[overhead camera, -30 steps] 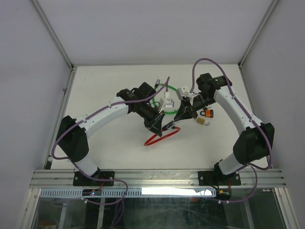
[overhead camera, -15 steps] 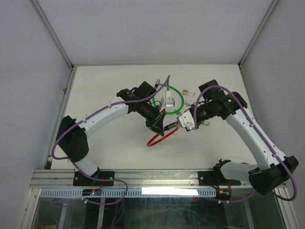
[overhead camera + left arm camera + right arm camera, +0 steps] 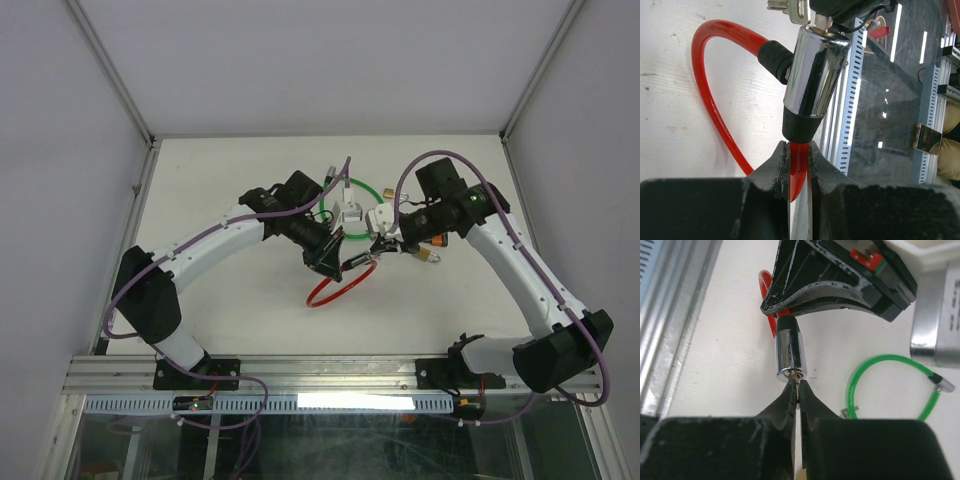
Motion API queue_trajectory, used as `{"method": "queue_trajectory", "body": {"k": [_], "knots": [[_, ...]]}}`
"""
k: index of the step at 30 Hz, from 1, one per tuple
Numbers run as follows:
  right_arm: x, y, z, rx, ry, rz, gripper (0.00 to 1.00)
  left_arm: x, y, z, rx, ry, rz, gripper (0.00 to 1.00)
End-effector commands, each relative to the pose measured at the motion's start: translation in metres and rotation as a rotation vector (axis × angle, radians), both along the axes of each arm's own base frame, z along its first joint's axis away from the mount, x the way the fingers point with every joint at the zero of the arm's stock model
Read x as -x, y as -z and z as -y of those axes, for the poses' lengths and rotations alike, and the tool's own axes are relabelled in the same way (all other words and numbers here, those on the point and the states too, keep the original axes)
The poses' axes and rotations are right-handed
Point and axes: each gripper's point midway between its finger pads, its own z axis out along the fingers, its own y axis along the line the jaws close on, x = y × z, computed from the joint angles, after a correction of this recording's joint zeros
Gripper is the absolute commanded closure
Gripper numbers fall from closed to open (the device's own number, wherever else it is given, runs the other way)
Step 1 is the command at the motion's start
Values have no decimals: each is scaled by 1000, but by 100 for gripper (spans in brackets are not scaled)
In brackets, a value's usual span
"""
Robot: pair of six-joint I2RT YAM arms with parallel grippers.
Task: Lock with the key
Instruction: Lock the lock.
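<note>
Your chrome lock cylinder point(image 3: 791, 354) sits lifted off the table. The red cable point(image 3: 710, 100) runs out of its lower end and loops round beneath it. Just below the cylinder, the left gripper point(image 3: 797, 155) is clenched on that cable and steadies the lock.

At the cylinder's other end, the right gripper point(image 3: 799, 390) pinches the key point(image 3: 798, 384), whose tip meets the keyhole. Half a second ago that arm was swung out wide, with its wrist low beside the cylinder. It has since shifted only slightly and is lined up on the cylinder's axis, so you are probably at insertion, with the turn yet to come.

The right wrist view shows you the keyhole face. The left wrist view instead shows the cable clamp and the key's head above the cylinder. Only the overhead shows the brass padlock point(image 3: 428, 256) beyond the cylinder on the right arm's side. A green cable point(image 3: 860, 370) lies beside the cylinder.
</note>
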Motion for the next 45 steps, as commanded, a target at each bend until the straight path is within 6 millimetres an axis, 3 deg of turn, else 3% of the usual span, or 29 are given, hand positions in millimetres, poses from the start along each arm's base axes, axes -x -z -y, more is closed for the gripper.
{"method": "queue_trajectory", "body": {"k": [1, 5, 9, 12, 17, 24, 29, 37, 45], "knots": [[3, -20, 4, -53, 110, -172, 100, 15, -7, -15, 0, -4, -29, 100], [18, -22, 0, -62, 113, -325, 100, 39, -25, -10, 139, 78, -107, 100], [23, -23, 4, -40, 113, -332, 100, 48, -29, -13, 175, 93, -126, 100], [24, -32, 5, -48, 122, -291, 100, 42, -27, -12, 155, 50, -98, 100], [28, -45, -4, -19, 170, -314, 100, 5, -21, -5, 32, -161, 100, 100], [22, -47, 6, 18, 192, -163, 100, 3, -43, -9, 98, -175, 308, 100], [6, -50, 21, 47, 225, 24, 100, 22, -36, -12, 131, -86, 265, 100], [15, -78, 20, -44, 202, 124, 100, 40, -19, -10, 128, -1, 158, 100], [13, -69, 25, -25, 232, 95, 100, 47, -13, -16, 119, 0, 137, 100]]}}
